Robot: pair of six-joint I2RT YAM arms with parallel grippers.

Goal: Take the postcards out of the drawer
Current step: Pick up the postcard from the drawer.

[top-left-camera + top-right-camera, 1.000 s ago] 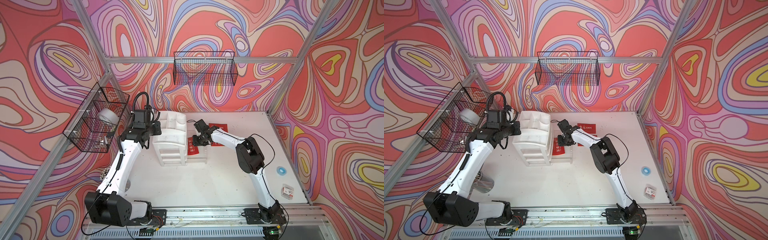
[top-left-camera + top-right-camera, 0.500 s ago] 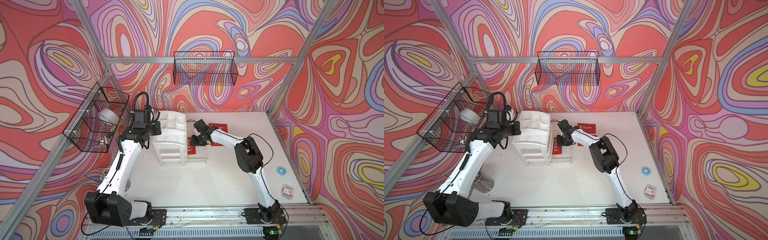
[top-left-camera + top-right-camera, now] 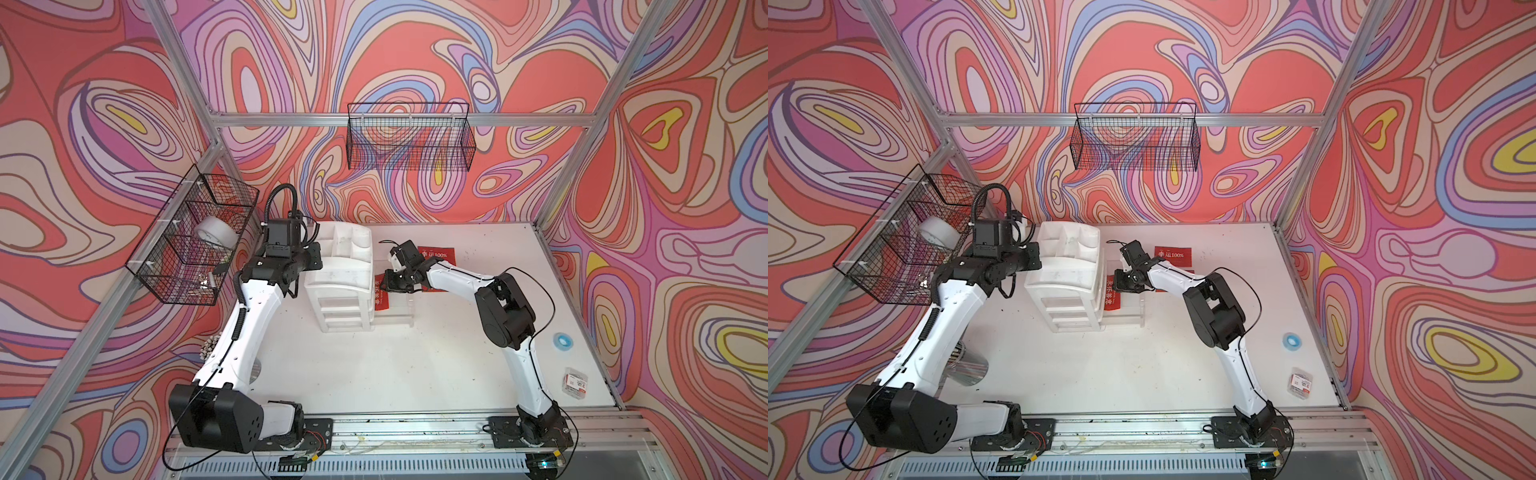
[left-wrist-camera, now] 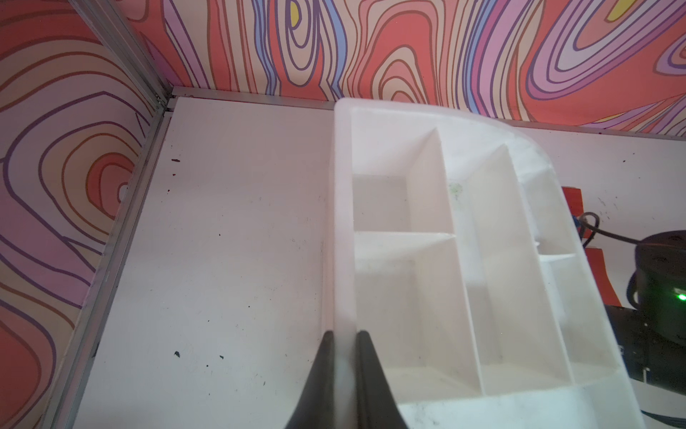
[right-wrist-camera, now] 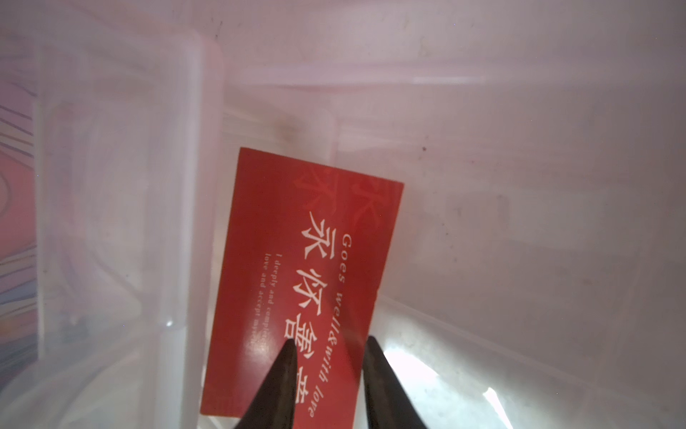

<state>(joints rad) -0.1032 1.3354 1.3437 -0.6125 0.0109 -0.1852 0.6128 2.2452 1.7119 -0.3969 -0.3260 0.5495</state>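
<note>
The white organizer (image 3: 343, 270) stands at the back left of the table. Its bottom clear drawer (image 3: 409, 316) is pulled out to the right. One red postcard (image 3: 381, 297) (image 5: 297, 260) with white characters lies tilted in the drawer. My right gripper (image 3: 386, 284) (image 5: 330, 349) is down in the drawer, open narrowly. One fingertip is over the card's face and the other is at its long edge. A second postcard (image 3: 436, 253) lies on the table behind, and a third (image 3: 434, 288) is mostly hidden under my right arm. My left gripper (image 4: 343, 345) (image 3: 314, 259) is shut on the organizer's left rim wall.
A wire basket (image 3: 409, 137) hangs on the back wall. Another wire basket (image 3: 166, 274) on the left wall holds a tape roll (image 3: 216, 232). A blue tape ring (image 3: 562, 341) and a small clear box (image 3: 575, 382) lie at the right edge. A metal cup (image 3: 969, 365) lies by my left arm.
My right gripper has moved a little left, further over the postcard in the drawer, and its jaws have narrowed. The left arm has not moved.
</note>
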